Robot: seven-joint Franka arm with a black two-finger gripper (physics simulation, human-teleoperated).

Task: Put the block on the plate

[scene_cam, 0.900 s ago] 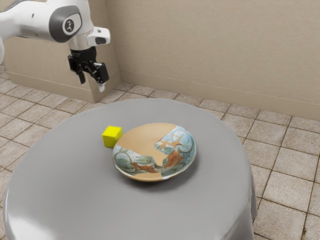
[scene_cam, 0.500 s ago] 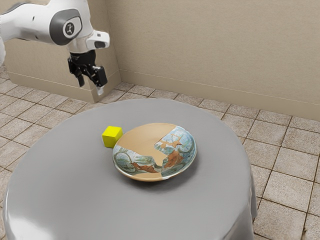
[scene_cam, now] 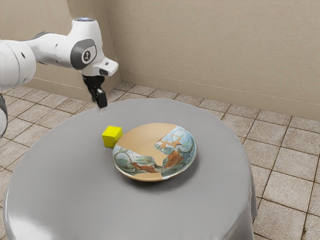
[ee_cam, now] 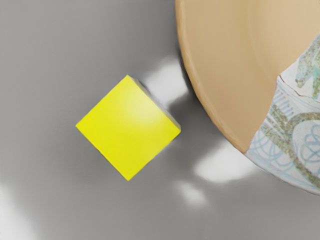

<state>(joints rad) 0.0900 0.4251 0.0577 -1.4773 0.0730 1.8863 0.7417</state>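
- the gripper (scene_cam: pixel 102 109) has come lower and closer to the plate (scene_cam: pixel 155 151), and the hand has turned; it is now above the block's side of the plate, with air between it and the block.
- the block (scene_cam: pixel 112 136) sits on the table (scene_cam: pixel 125 207) just beside the plate, toward the exterior view's left, with a narrow gap between them; neither block nor plate has shifted.
- whether the gripper is open or closed i can't tell from here, but the block is not in its grasp.
- that move looks like lining up for the pick, so the task seems in its early part, the block still off the plate.
- next, i'd square up to the block's faces and go straight down, minding the plate so near; a nudge could push the block against it.
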